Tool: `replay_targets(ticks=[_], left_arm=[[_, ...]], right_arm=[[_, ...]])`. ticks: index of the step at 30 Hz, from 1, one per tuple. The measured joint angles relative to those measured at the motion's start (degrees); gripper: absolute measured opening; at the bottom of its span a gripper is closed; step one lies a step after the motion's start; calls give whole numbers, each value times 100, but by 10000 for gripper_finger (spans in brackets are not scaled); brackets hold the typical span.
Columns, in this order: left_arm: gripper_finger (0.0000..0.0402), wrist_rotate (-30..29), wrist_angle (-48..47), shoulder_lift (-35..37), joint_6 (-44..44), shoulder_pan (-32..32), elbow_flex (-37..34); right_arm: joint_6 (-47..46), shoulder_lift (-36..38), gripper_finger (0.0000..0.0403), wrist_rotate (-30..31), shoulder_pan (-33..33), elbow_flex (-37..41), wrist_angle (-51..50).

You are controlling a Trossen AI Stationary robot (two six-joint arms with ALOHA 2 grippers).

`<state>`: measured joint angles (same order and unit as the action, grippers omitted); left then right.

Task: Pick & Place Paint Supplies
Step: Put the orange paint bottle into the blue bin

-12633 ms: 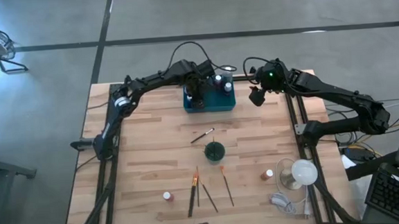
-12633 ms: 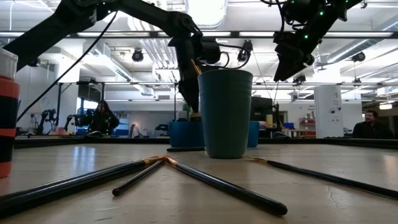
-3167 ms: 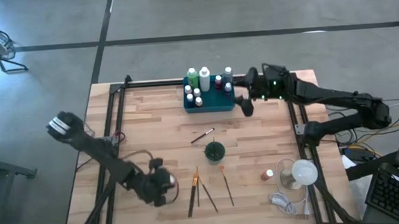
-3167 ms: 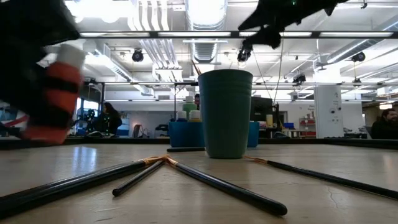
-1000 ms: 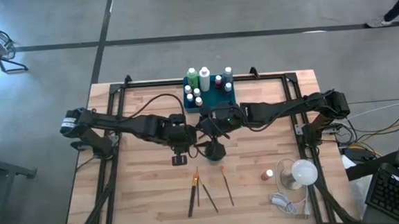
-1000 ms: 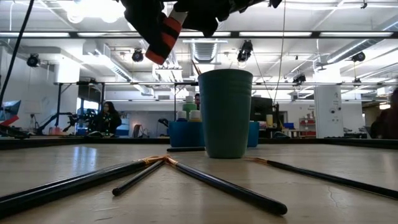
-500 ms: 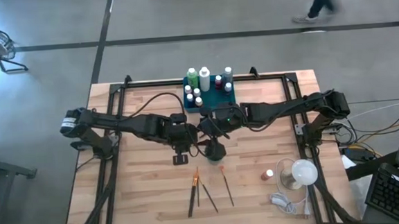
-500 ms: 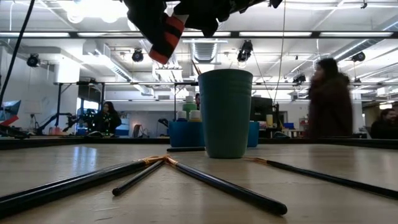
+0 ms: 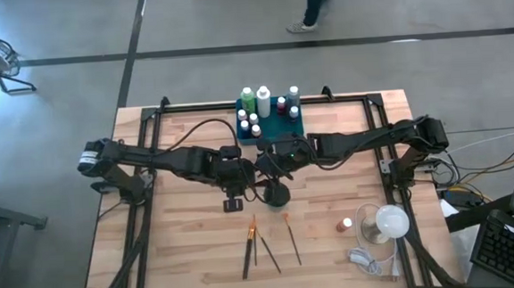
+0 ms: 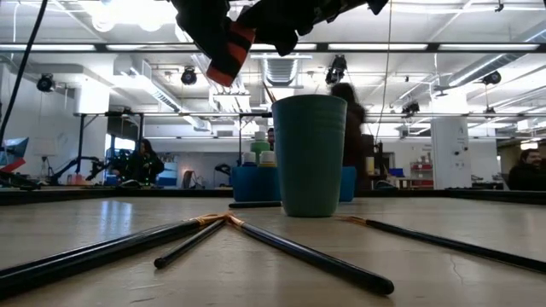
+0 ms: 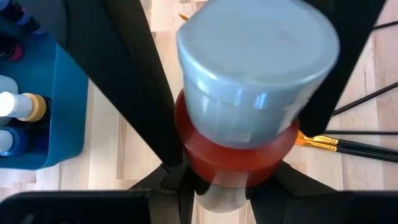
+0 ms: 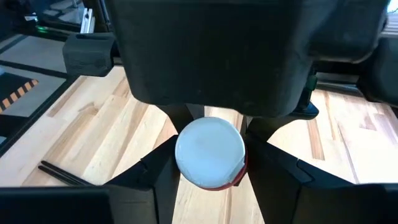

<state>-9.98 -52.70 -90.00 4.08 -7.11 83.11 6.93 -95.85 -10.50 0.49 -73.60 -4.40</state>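
A: Since the brushes [image 10: 281, 247] lie nearest on the boards, untouched, where is the work?

B: Higher up, above the cup [image 10: 309, 153]. The left gripper [image 11: 249, 155] is clamped on a red bottle [image 11: 245, 146] with a white cap. The right gripper [image 12: 208, 163] faces it cap-on, its fingers [image 12: 152, 171] either side of the same bottle and narrowing. Whether its pads touch yet, cannot tell.

A: A hand-over, then?

B: My reading, yes. Done well: right closes square on the cap end, left lets go only once that grip is firm, then draws straight back. Both arms meet mid-table [image 9: 191, 228], so keep low swings clear of the cup rim.

A: And beyond?

B: Blue tray [image 9: 279, 134] at the far edge, already holding several bottles. One small bottle [image 9: 346, 222] sits alone near the right side, by a white lamp-like thing [image 9: 389, 222].

A: Hard to see?

B: Plenty. From above, the dark wrists cover most of the bottle. At table height the grippers are cut off at the frame edge. Tray slots hide behind the cup. A person [image 9: 311, 2] passes beyond the table.
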Motion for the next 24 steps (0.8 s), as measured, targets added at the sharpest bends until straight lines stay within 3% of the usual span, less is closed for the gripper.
replay_targets(ticks=[4, 14, 24], left_arm=[[114, 2, -19, 0, 0, -2, 0], [114, 11, -161, 0, 53, -7, 0], [114, 33, -229, 0, 92, -4, 0]], right_arm=[[1, 0, 159, 2, 0, 0, 2], [-49, 0, 202, 10, -2, -27, -11], [-28, 0, 165, 11, 0, -28, -3]])
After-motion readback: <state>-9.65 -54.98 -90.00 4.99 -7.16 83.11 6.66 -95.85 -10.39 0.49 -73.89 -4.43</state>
